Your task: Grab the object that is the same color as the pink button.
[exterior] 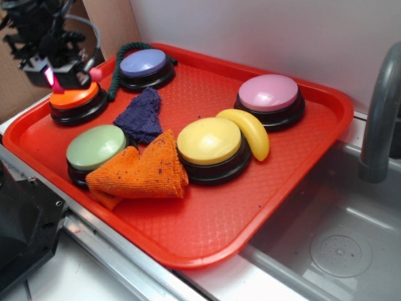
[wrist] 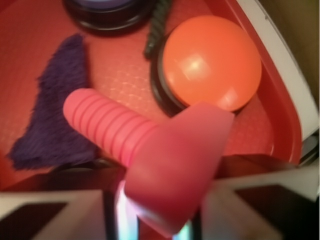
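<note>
A tray (exterior: 294, 207) holds five dome buttons; the pink button (exterior: 269, 94) sits at its back right, a banana (exterior: 249, 130) just before it. The gripper (exterior: 59, 78) holds the toy bolt (wrist: 150, 150) above the far-left button (exterior: 76, 100).

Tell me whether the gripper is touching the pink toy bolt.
Touching. In the wrist view the gripper fingers close on the flat head of the pink toy bolt, lifting it clear above the red tray.
</note>
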Controlling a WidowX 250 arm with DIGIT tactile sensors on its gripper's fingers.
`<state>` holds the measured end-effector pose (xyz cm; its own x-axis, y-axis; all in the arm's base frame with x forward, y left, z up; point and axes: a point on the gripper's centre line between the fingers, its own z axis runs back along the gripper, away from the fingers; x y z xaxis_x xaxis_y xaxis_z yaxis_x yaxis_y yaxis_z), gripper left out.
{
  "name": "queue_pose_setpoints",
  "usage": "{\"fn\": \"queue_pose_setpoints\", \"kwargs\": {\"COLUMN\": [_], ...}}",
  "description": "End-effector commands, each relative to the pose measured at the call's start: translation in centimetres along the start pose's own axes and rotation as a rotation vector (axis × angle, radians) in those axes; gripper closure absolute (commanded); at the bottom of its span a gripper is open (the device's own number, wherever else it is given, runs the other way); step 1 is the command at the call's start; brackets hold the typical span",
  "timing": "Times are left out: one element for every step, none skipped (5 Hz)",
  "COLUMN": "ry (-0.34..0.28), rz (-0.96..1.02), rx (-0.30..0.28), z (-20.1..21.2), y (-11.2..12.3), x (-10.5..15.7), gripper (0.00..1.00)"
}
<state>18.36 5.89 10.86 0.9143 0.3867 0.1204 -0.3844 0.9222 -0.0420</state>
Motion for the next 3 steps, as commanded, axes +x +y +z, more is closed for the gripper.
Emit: {"fn": "queue_pose_setpoints", "kwargs": {"ry": [-0.035, -0.043, -0.017], "rz": [-0.154, -0.194, -0.177], "rx": [-0.080, -0.095, -0.072], "z": [4.7, 4.9, 4.5], "y": [-5.6, -7.2, -7.0], "x": [2.7, 2.9, 2.9], "gripper": [1.00, 1.00, 1.00]}}
